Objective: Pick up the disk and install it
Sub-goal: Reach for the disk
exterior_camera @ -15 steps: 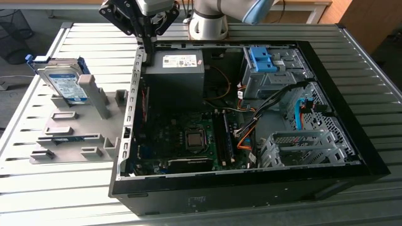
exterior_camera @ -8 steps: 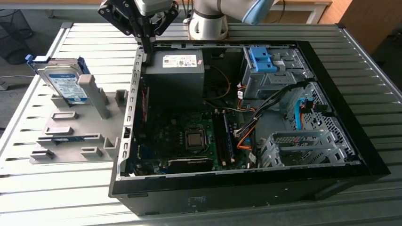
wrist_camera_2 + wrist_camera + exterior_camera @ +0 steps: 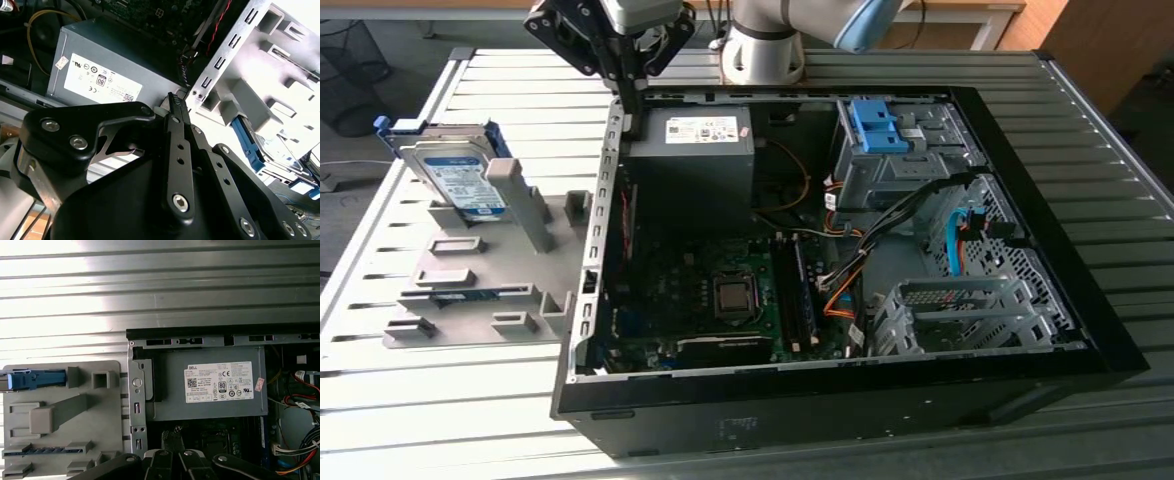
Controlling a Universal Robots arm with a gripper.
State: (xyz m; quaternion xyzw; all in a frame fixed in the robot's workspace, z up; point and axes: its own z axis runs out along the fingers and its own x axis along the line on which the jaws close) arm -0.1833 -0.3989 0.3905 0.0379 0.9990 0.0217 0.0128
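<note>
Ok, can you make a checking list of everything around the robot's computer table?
Surface: slatted metal table, bearing an open computer case and a grey holder.
Job's things: disk stands on edge in the grey holder, outside the case.
Clutter: spare blue bracket in the case's drive cage.
Grippers: gripper over the case's edge by the power supply, jaws shut, empty.
Cables: orange, black and blue cables inside the case.
Surroundings: wire bin, wooden furniture.
</note>
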